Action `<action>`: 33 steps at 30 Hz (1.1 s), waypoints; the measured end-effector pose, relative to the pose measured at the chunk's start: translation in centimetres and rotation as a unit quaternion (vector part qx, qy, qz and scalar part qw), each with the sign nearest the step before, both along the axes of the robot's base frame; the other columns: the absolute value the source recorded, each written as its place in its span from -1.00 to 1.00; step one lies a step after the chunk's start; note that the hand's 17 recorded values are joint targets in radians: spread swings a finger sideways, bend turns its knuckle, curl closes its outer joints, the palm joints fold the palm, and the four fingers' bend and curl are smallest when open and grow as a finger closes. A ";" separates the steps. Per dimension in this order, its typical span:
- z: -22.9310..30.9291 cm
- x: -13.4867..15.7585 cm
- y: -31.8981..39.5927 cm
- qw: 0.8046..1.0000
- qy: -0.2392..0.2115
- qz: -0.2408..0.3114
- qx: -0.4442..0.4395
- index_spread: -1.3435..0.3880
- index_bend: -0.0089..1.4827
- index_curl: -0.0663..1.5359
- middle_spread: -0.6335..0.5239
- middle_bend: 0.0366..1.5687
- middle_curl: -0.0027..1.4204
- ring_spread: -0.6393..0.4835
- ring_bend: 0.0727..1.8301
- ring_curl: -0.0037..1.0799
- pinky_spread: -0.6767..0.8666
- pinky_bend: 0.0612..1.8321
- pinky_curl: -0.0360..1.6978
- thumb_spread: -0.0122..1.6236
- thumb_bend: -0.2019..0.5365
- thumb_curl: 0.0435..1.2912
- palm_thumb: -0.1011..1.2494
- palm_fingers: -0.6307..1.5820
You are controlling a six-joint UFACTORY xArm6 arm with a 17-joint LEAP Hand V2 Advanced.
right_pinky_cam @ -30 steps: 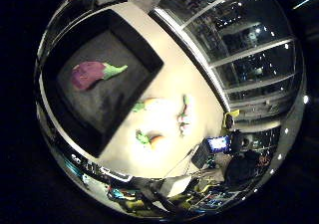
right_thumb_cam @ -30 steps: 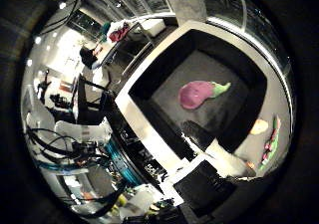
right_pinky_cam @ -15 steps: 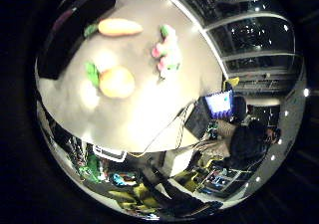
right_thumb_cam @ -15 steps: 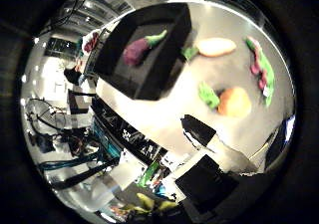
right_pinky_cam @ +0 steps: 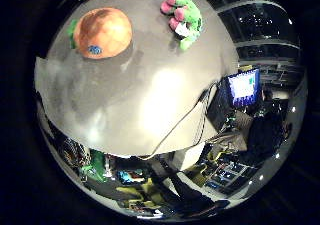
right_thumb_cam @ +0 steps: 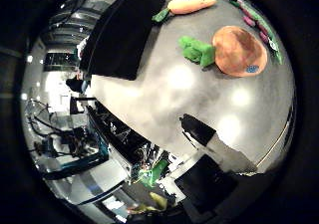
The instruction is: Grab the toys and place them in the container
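Orange round toy (right_thumb_cam: 239, 51) on table (right_thumb_cam: 164, 99), below robot hand (right_thumb_cam: 209, 159); grip state indiscernible.

Three toys on the table (right_thumb_cam: 164, 99) (container (right_thumb_cam: 122, 32) beside the carrot (right_thumb_cam: 192, 4))

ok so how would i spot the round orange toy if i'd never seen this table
Start at the grey table with the black container on it. Beside the container lie three toys: a long carrot, a pink and green plush, and between them the round orange toy. It is the only wide, domed one, with a green leafy tuft at one side.
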State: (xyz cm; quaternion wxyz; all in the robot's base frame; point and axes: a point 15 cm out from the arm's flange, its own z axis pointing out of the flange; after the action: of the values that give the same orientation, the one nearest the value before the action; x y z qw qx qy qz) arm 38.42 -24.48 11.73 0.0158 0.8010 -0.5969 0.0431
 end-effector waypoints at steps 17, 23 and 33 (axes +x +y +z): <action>-4.0 4.8 -1.1 1.000 0.024 0.018 0.009 0.10 -0.77 -0.59 0.03 -0.69 -0.52 0.16 -0.62 -0.52 0.40 -0.53 -0.63 0.19 -0.52 -0.48 0.28 -0.15; -4.5 4.4 -1.4 0.999 0.031 0.021 0.006 0.09 -0.77 -0.60 -0.06 -0.58 -0.50 -0.07 -0.45 -0.51 0.25 -0.55 -0.67 0.19 -0.52 -0.47 0.29 0.07; -4.2 3.3 -2.4 0.999 0.044 0.024 -0.001 0.05 -0.38 -0.43 -0.23 -0.07 -0.31 -0.29 0.00 -0.24 -0.65 -0.22 -0.60 0.18 -0.53 -0.45 0.29 0.89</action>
State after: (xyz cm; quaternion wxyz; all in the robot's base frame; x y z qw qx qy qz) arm 41.77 -26.92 7.51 0.0418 0.8161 -0.5764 0.0091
